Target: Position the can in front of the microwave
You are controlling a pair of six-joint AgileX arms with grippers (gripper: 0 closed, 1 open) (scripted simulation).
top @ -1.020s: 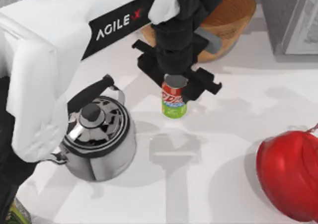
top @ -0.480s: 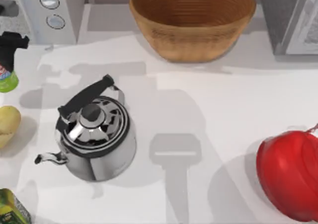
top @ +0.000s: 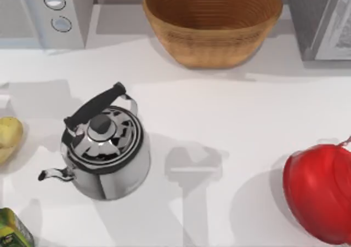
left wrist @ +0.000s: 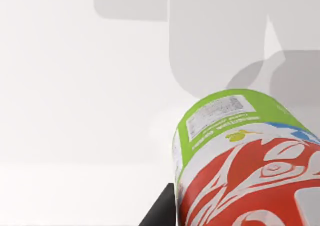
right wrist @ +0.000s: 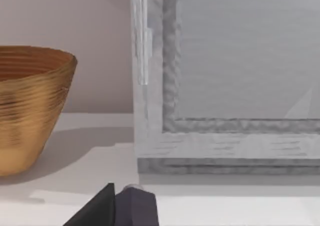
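The left gripper (left wrist: 210, 221) is gripping the can (left wrist: 240, 161), its fingers closed around it above bare table (left wrist: 75, 110). The can's green base is pointing downward; the microwave (top: 41, 17) is sitting at the table's far left.

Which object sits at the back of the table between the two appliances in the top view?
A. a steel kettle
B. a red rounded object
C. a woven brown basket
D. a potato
C: the woven brown basket stands at the rear centre, with the microwave to its left and the darker grey appliance to its right; the kettle sits nearer the front.
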